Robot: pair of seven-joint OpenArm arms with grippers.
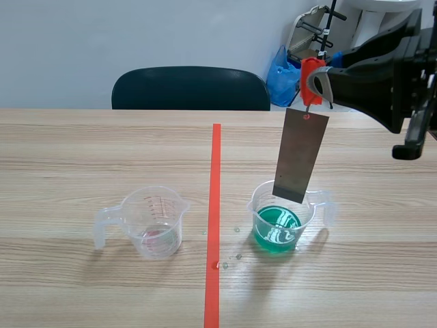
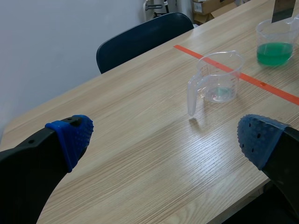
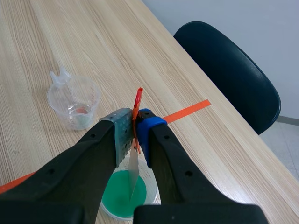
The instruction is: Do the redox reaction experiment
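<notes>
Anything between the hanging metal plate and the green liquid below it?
Nothing visible: the grey metal plate hangs from the red clip between the right fingers, straight over the clear plastic cup's open mouth.

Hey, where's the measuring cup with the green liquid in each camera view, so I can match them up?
Scene view: green cup stands right of the orange tape line, below the hanging metal plate.
Left wrist view: far ahead of the left gripper, beyond the tape line.
Right wrist view: directly under the right gripper, which is shut on the red clip.
Shared landmark: the tape line.
</notes>
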